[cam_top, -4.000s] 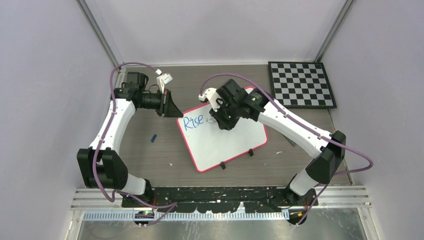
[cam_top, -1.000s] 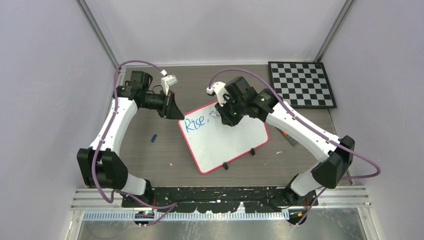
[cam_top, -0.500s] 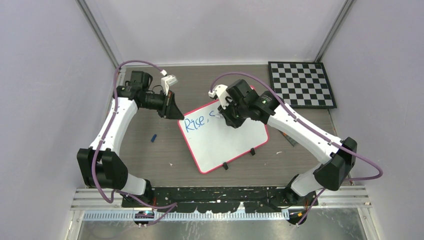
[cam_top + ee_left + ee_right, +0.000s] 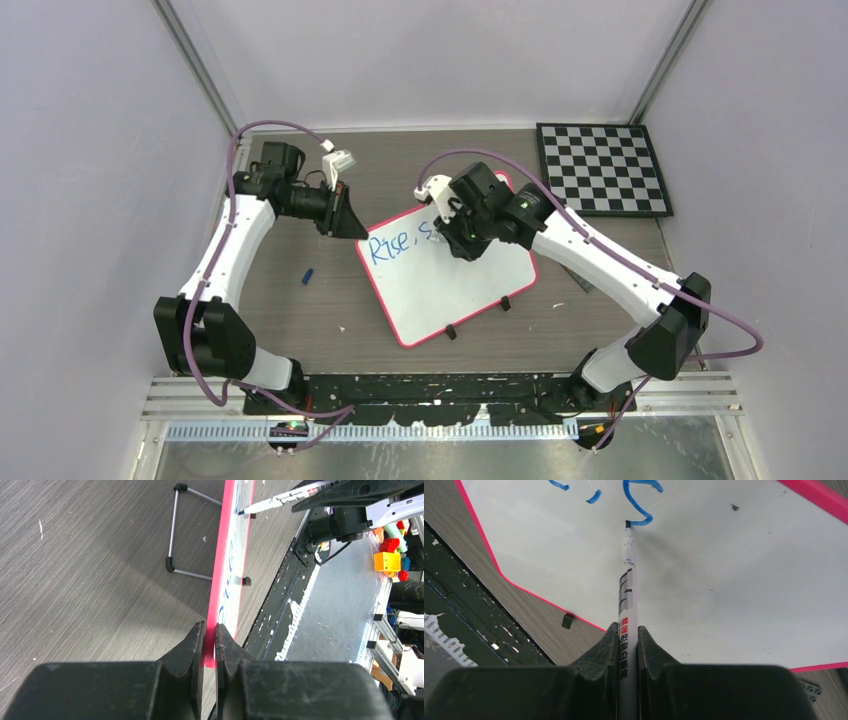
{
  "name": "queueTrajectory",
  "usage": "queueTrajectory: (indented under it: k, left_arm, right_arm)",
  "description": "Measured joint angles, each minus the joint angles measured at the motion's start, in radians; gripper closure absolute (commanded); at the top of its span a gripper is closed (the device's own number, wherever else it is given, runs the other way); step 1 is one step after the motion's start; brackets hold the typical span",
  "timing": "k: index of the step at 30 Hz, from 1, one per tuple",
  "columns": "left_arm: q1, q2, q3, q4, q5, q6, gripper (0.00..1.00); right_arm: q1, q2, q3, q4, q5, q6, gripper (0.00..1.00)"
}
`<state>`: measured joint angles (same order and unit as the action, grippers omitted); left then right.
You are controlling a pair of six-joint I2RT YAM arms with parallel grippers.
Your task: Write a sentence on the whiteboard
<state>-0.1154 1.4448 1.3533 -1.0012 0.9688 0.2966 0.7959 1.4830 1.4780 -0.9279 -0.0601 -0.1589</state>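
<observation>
The big white rounded-corner whiteboard with the pink rim [image 4: 455, 290] stands propped up, skewed, on the grey wood-grain table [image 4: 290, 320]. The left gripper [image 4: 210, 630] is clenched on its corner rim, and the right gripper [image 4: 628, 632] grasps the white-barrelled blue marker [image 4: 628, 580]. The blue handwritten sentence [image 4: 385, 247] read just "Rise," a few seconds ago and now has an "s", so word two is underway. From above the wrist hides the tip, which is probably touching the board.
</observation>
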Motion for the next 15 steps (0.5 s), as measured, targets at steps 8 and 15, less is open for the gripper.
queueTrajectory:
  k: [8,15]
  left_arm:
    - [0.0,0.0,0.0,-0.002,0.003,0.0,1.0]
    - [-0.002,0.0,0.0,-0.006,0.019,0.005,1.0]
  right_arm:
    - [0.024,0.042,0.054,-0.021,-0.03,0.0,1.0]
    - [-0.003,0.018,0.063,-0.034,-0.077,-0.001,1.0]
